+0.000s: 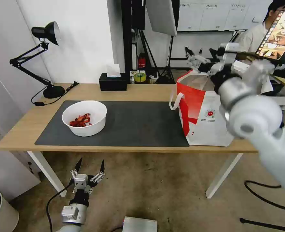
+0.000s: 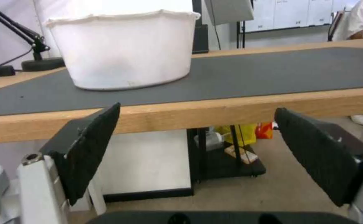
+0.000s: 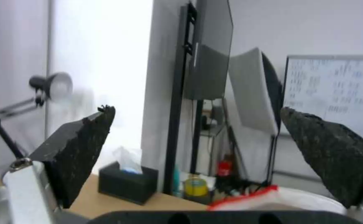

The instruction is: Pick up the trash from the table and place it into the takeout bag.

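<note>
Plainly, both sets of jaws stand spread and hold nothing; the left gripper hangs at lower left of the head view, below and in front of the counter edge, its dark ribbed pads framing the pale wood lip in its wrist view; the right gripper sits at upper right, raised over the open mouth of the takeout bag, its rough black pads wide apart with the red-and-white bag rim low in its wrist view. The trash in sight is the white bowl, standing at left-centre on the dark grey mat, well apart from the bag, with red scraps loose inside. It looks thin-walled, smooth and light, probably a disposable tub with a slightly wavy rim; I judge it would flex under a hard squeeze and tip its scraps if tilted, so the rim or one wall seems the sensible hold, kept level. The mat reads matte and grippy; the bag is boxy soft fabric with a loop handle and may sag when nudged.
</note>
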Robot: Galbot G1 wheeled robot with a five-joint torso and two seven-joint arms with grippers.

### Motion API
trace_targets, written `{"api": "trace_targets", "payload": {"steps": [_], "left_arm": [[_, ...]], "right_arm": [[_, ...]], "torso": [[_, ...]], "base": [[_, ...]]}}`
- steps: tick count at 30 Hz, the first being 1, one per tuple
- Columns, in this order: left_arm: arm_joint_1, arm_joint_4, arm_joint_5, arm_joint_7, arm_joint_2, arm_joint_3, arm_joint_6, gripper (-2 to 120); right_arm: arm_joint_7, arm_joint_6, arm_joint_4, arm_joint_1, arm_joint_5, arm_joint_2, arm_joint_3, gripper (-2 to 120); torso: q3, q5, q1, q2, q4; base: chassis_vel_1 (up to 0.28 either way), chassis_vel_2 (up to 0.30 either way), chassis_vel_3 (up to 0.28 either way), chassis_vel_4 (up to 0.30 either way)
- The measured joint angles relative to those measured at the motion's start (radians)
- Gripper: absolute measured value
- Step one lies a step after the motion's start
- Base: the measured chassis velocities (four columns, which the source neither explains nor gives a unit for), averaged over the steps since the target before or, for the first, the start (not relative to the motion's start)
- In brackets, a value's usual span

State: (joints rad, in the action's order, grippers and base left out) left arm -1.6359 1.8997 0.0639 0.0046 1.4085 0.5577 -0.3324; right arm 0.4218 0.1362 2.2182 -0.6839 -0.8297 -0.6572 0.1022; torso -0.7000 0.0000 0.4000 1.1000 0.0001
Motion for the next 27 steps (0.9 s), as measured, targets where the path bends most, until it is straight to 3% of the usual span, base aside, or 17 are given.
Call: {"api": "trace_targets", "payload": {"steps": [2, 6, 7, 10, 19, 27], "left_arm": [[0.0, 0.001, 0.0, 0.0, 0.0, 0.001, 0.0, 100], [-0.007, 0.009, 0.002, 0.0, 0.002, 0.007, 0.0, 100], [-0.007, 0.009, 0.002, 0.0, 0.002, 0.007, 0.0, 100], [-0.012, 0.015, 0.002, 0.0, 0.006, 0.008, 0.0, 100], [-0.018, 0.028, 0.002, 0.0, 0.004, 0.008, -0.001, 100], [-0.021, 0.035, 0.005, -0.001, 0.005, 0.01, -0.002, 100]], "right_arm": [[-0.01, -0.023, 0.016, -0.062, 0.051, 0.007, 0.018, 100], [-0.018, -0.146, 0.053, -0.377, 0.298, -0.024, 0.127, 100], [-0.018, -0.146, 0.053, -0.377, 0.298, -0.024, 0.127, 100], [-0.006, -0.214, 0.06, -0.592, 0.453, -0.101, 0.195, 100], [0.027, -0.309, 0.063, -0.883, 0.636, -0.289, 0.307, 100], [0.063, -0.374, 0.014, -1.03, 0.742, -0.424, 0.296, 100]], "torso": [[0.0, 0.0001, 0.0, 0.0, -0.0003], [0.0, 0.0001, 0.0, 0.0, -0.0002], [0.0, 0.0001, 0.0, 0.0, -0.0002], [0.0, 0.0003, 0.0, 0.0, -0.0003], [0.0, -0.0001, 0.0, 0.0, -0.0003], [0.0, -0.0001, 0.0, 0.0, -0.0002]], "base": [[0.0, 0.0, 0.0, 0.0], [0.0, 0.0, 0.0, 0.0], [0.0, 0.0, 0.0, 0.0], [0.0, 0.0, 0.0, 0.0], [0.0, 0.0, 0.0, 0.0], [0.0, 0.0, 0.0, 0.0]]}}
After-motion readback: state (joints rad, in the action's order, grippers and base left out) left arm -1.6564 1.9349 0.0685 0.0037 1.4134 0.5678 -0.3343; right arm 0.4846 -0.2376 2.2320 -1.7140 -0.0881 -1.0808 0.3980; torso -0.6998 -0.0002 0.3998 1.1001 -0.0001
